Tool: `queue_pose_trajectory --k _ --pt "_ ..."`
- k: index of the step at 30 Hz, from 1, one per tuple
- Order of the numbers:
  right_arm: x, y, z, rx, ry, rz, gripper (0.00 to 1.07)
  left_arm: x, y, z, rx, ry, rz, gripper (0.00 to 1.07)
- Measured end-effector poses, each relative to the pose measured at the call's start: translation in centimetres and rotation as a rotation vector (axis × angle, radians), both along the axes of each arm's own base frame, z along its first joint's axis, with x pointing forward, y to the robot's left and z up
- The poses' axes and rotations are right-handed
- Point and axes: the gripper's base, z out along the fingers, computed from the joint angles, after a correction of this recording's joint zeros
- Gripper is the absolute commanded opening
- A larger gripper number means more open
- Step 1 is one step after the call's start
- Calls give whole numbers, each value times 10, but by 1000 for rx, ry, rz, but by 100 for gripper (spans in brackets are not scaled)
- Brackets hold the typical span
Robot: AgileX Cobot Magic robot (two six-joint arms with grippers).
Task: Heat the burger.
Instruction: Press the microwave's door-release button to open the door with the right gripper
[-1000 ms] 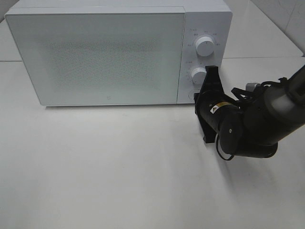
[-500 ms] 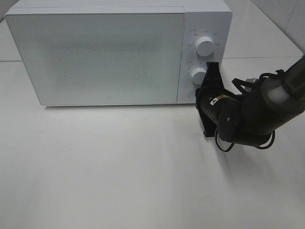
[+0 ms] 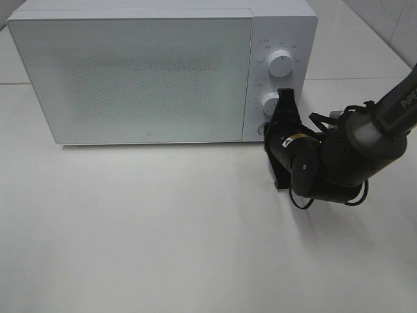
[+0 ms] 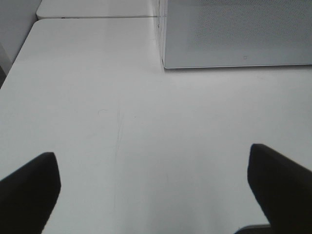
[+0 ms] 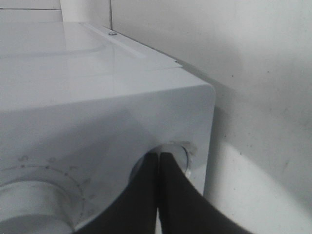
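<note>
The burger is out of view. The white microwave (image 3: 143,72) stands at the back of the table with its door (image 3: 137,78) closed. My right gripper (image 3: 267,132) is shut, turned on its side, with its tips against the lower right corner of the control panel. In the right wrist view the shut tips of the right gripper (image 5: 158,156) touch the round button (image 5: 181,148) below the dials. In the left wrist view, my left gripper (image 4: 156,195) hangs open over bare table, with nothing between its fingers (image 4: 29,187) and the microwave's corner (image 4: 234,34) ahead of it.
Two white dials (image 3: 279,64) (image 3: 271,102) sit on the panel above the button. The white table (image 3: 163,228) stretches in front of the microwave. A seam between table tops (image 4: 97,17) runs behind it.
The right arm has crept left toward the microwave's panel, bringing the shut tips onto the button. The microwave has stayed still and closed.
</note>
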Motion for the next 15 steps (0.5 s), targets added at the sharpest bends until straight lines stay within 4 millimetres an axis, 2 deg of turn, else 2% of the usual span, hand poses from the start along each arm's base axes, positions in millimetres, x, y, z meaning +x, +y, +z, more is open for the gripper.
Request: queue_pose_trajectory --k 15 --pt "5 1 -4 10 -11 -45 0 0 0 0 0 0 0 99"
